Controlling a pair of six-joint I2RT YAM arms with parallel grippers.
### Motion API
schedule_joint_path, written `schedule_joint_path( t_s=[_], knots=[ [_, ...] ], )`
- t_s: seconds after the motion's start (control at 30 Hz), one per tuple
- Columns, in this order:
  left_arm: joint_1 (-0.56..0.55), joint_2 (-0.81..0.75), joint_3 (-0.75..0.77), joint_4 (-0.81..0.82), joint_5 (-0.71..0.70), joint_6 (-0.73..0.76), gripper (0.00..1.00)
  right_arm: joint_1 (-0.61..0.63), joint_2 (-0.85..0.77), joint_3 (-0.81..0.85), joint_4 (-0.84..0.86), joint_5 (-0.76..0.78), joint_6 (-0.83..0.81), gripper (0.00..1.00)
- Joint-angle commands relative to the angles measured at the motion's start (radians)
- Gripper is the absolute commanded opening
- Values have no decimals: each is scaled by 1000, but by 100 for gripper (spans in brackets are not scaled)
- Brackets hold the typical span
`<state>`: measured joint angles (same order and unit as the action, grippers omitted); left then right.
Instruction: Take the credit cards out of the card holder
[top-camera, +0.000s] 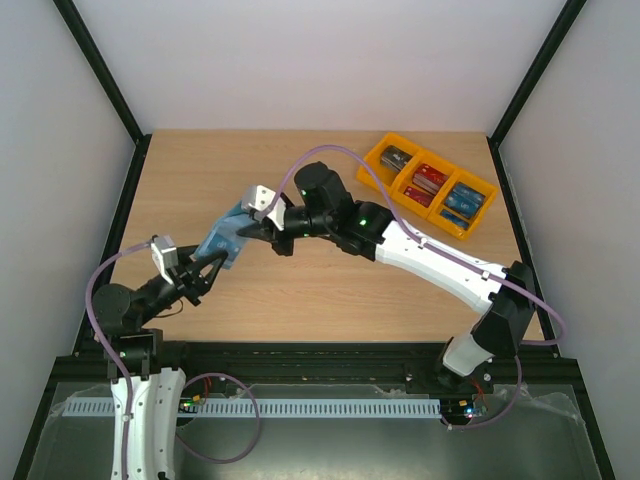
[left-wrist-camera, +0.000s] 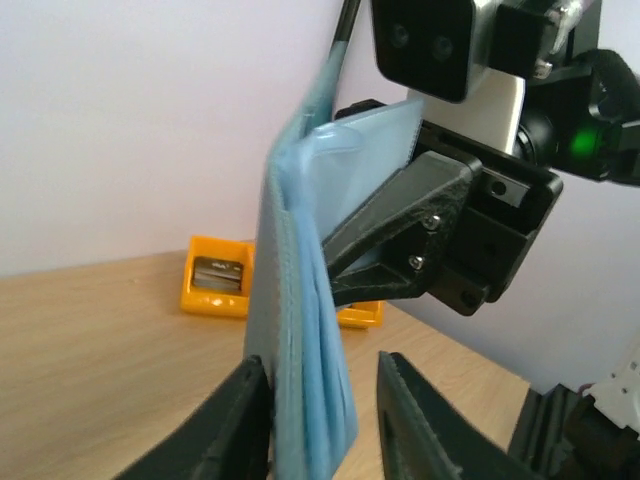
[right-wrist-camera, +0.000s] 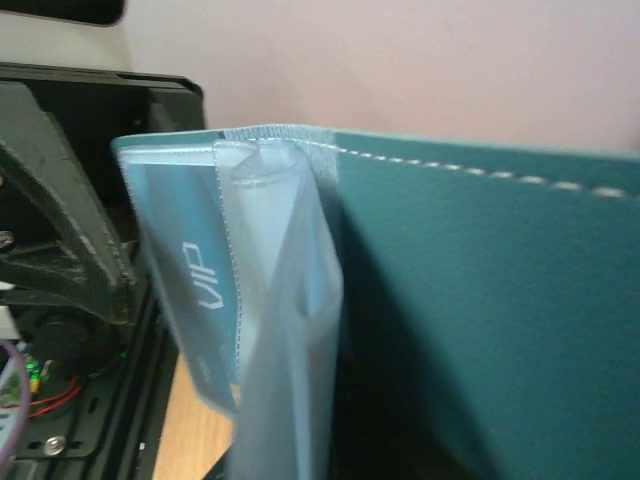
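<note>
The teal-blue card holder (top-camera: 222, 240) is held up off the table between both grippers, partly open. My left gripper (top-camera: 205, 270) is at its lower end. In the left wrist view the card holder (left-wrist-camera: 300, 330) stands between the left gripper's (left-wrist-camera: 320, 368) open fingers, touching the left finger with a gap to the right one. My right gripper (top-camera: 252, 226) is shut on the upper inner leaf, as its black fingers (left-wrist-camera: 400, 215) show. In the right wrist view a blue "VIP" credit card (right-wrist-camera: 190, 290) sits in a clear pocket beside the teal cover (right-wrist-camera: 500, 300); the right fingers are hidden.
An orange three-compartment tray (top-camera: 372, 158) stands at the back right. It holds dark grey cards (top-camera: 398, 158), red cards (top-camera: 428, 182) and blue cards (top-camera: 462, 198). It also shows in the left wrist view (left-wrist-camera: 205, 295). Black frame posts and white walls enclose the table.
</note>
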<state>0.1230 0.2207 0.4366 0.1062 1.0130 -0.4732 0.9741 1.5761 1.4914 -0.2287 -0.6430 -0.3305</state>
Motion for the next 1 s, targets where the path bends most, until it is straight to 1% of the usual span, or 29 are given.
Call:
schedule_joint_path(
  t_s=[0.0, 0.03, 0.1, 0.27, 0.4, 0.6, 0.73, 0.83, 0.87, 0.97],
  knots=[
    [-8, -36, -14, -5, -62, 12, 36, -8, -37, -6, 16, -146, 5, 2],
    [-8, -40, -20, -14, -93, 10, 37, -10, -37, -3, 21, -169, 12, 2],
    [-8, -41, -29, -24, -117, 17, 38, -10, -39, 1, 30, -212, 22, 2],
    [-8, -54, -20, -21, -100, 27, 36, -23, -48, 4, 25, -276, 16, 2],
    [-8, -72, -14, 5, -43, 9, 36, -65, -61, -5, 41, -367, 47, 2],
    [-8, -86, 4, -11, -2, 36, 38, -80, -63, -7, 33, -403, 45, 2],
    [-7, -66, 8, 45, -26, 4, 33, -82, -52, -3, 59, -440, 70, 2],
    [-8, -50, 0, 74, -25, -4, 36, -81, -44, -15, 85, -441, 92, 2],
    [-8, -48, -4, 71, -26, 3, 36, -81, -40, -16, 86, -445, 93, 2],
    [-10, -41, -5, 41, -42, 44, 27, -81, -29, -3, 80, -466, 93, 2]
  ],
)
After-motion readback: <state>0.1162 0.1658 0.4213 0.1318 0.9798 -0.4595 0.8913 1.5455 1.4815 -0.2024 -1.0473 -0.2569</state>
